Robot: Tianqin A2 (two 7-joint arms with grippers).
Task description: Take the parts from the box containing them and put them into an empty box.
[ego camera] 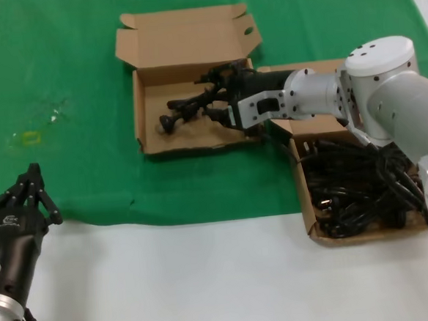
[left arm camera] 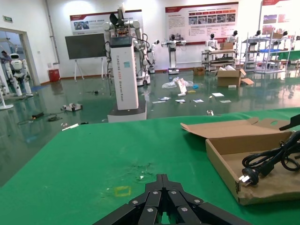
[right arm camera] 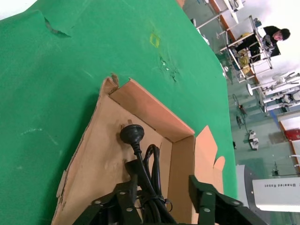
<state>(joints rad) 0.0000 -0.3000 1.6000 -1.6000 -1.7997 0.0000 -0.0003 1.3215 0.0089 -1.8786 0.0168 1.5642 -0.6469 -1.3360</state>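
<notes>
A black coiled power cord (ego camera: 184, 107) lies in the left brown cardboard box (ego camera: 148, 139); its plug rests on the box floor. My right gripper (ego camera: 220, 94) reaches into this box over the cord. In the right wrist view its jaws stand apart (right arm camera: 161, 187), with the cord (right arm camera: 132, 135) running between them close to one finger above the box floor (right arm camera: 93, 154). The right box (ego camera: 302, 198) holds a heap of several black cords (ego camera: 355, 187). My left gripper (ego camera: 33, 173) is parked at the lower left, shut and empty (left arm camera: 162, 177).
Both boxes sit on green cloth (ego camera: 61, 68); a white table strip (ego camera: 207, 278) runs along the front. The left box's lid (ego camera: 183, 34) lies open at the back. The left wrist view shows the left box (left arm camera: 225, 164) and cord (left arm camera: 267, 161) to one side.
</notes>
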